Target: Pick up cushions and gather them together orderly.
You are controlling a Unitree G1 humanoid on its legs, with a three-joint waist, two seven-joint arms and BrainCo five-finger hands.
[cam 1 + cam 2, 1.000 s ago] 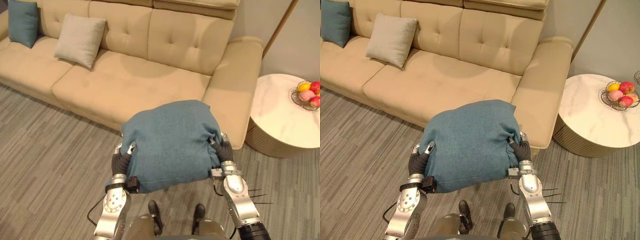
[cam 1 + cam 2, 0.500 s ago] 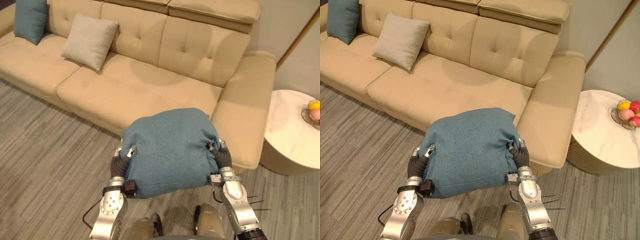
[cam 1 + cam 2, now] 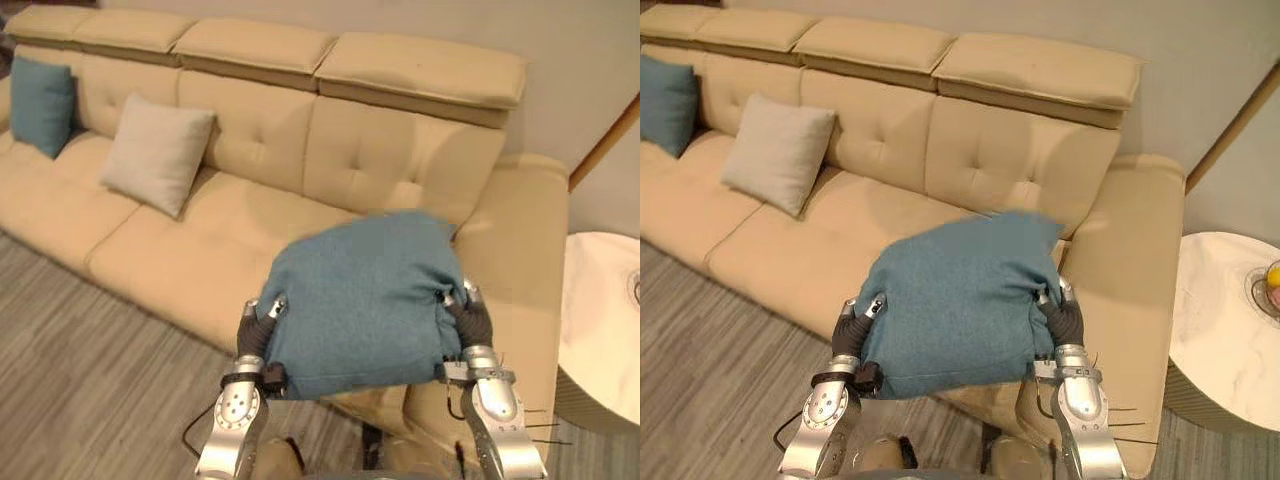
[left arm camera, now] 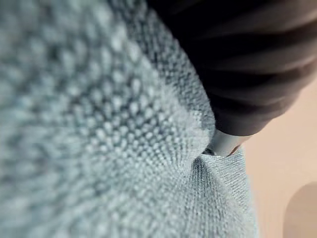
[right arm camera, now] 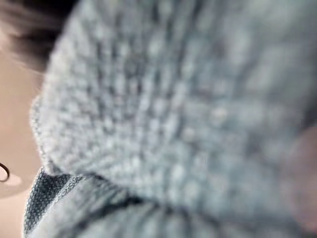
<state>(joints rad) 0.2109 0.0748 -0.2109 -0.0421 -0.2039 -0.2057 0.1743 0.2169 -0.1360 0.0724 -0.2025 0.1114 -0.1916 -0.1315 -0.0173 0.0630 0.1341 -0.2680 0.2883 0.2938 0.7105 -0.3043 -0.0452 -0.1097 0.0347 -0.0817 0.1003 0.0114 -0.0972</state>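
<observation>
I hold a large blue cushion (image 3: pixel 365 300) between both hands, lifted over the right seat of a beige sofa (image 3: pixel 190 245). My left hand (image 3: pixel 260 328) grips its left side and my right hand (image 3: pixel 471 322) grips its right side, fingers dug into the cloth. The knitted cloth (image 4: pixel 99 124) shows up close in the left wrist view, bunched under a finger (image 4: pixel 225 144). A beige cushion (image 3: pixel 155 153) leans on the sofa back at the left. A smaller teal cushion (image 3: pixel 42 105) stands at the far left end.
A round white side table (image 3: pixel 1225 340) stands right of the sofa arm (image 3: pixel 1140 260), with a wire fruit bowl (image 3: pixel 1268 290) at its edge. Grey striped floor (image 3: pixel 80 380) runs along the sofa's front. The middle seat is bare.
The camera has come closer to the sofa. The blue cushion, earlier over the floor in front of it, is now over the right seat. Both hands keep their hold.
</observation>
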